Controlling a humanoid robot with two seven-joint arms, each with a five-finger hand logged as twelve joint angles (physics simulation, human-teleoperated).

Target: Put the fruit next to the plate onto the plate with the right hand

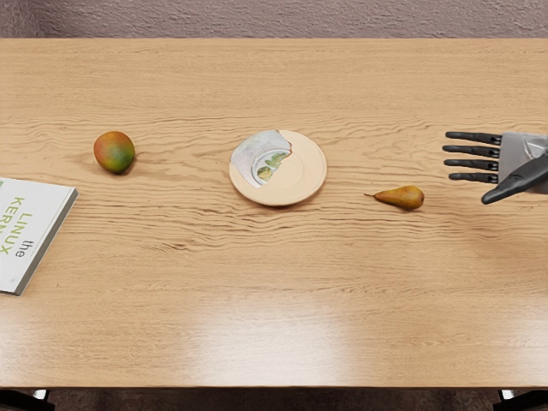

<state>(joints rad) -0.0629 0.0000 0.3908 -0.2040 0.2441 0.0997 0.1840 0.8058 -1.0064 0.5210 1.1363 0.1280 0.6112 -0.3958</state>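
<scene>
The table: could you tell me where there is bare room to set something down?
Bare: the near half in front of plate and pear, and the gap between mango and plate. The book crowds only the left edge.

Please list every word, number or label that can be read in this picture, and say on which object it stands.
"the LINUX KERN": on the book, printed sideways; the last word is cut off by the picture's edge.
The plate bears only a picture, no words.
</scene>
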